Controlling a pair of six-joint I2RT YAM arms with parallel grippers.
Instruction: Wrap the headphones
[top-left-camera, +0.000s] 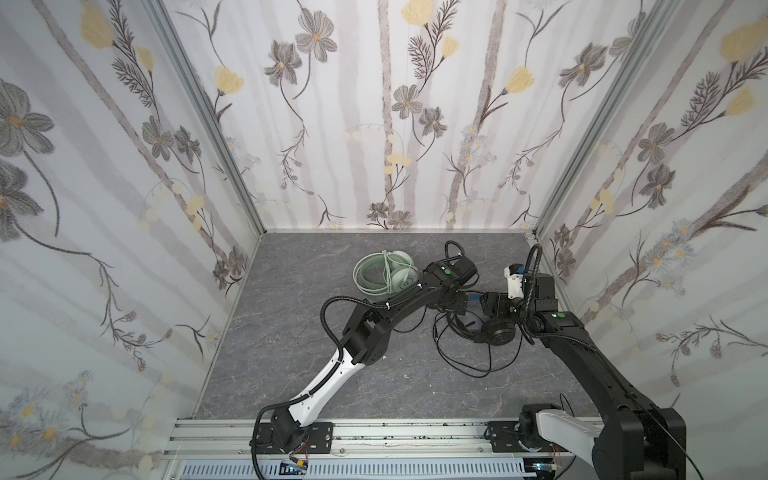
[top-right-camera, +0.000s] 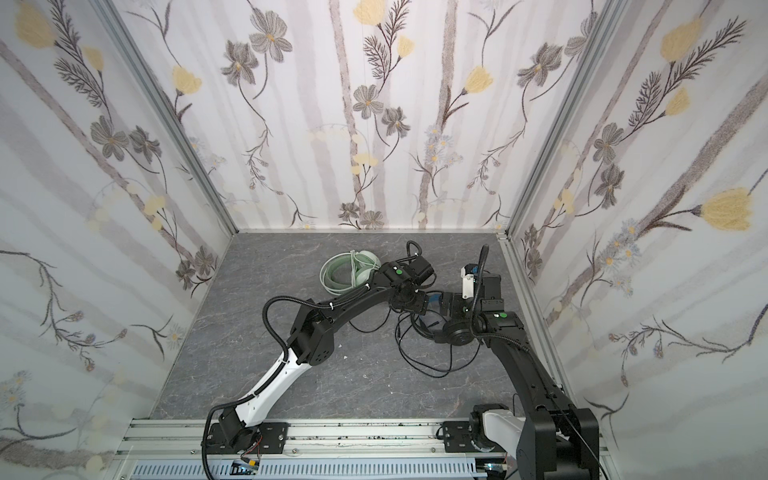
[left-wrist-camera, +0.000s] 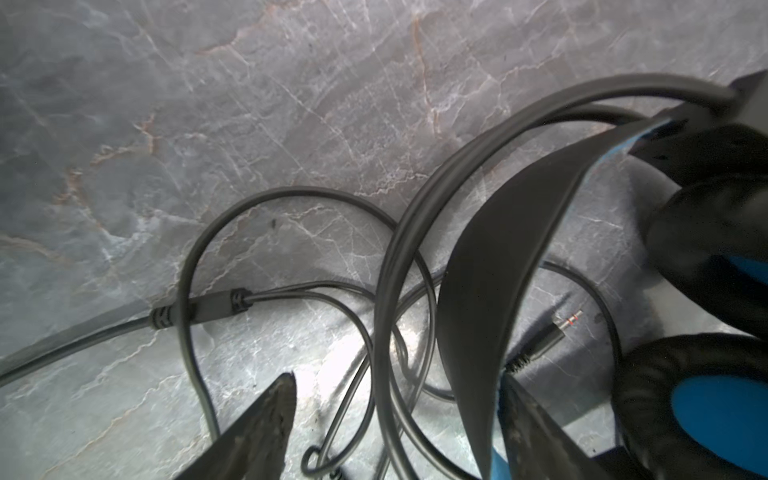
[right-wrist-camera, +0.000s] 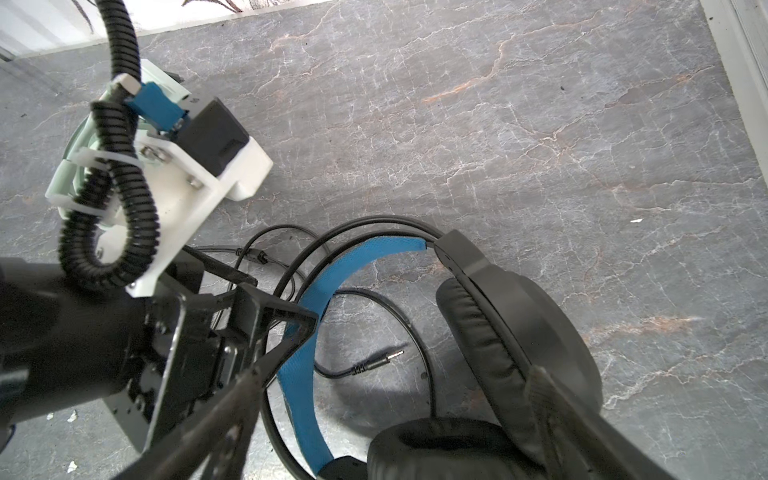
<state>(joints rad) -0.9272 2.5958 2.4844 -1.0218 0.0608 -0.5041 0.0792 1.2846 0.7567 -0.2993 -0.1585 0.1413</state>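
No print can be read anywhere. The pale mark on the outer face of the black headset (top-left-camera: 496, 330) and the round mark on the mint-green headset (top-left-camera: 384, 272) are both too small to make out.

There are two headsets, two arms and one bare jack plug (right-wrist-camera: 380, 361). The mint-green headset lies towards the back of the grey marbled tabletop (top-left-camera: 291, 353), just behind the left arm, with its whitish cable (top-left-camera: 388, 264) crossing over its band. The black headset lies right of centre, between the two grippers. Its black cable (top-left-camera: 469, 365) spreads in loose loops on the table in front of it, and the plug rests on the surface inside the arc of the blue inner headband (right-wrist-camera: 332, 270).

The left gripper (left-wrist-camera: 399, 380) is parted. Its fingers stand either side of the headband and a few cable loops. One finger sits against the band's blue inner side, and the other is clear of it.

The right gripper (right-wrist-camera: 395, 374) is spread wide over the black headset's ear pads. One finger lies across the edge of an earcup, though whether it touches cannot be told. Neither gripper clamps anything.
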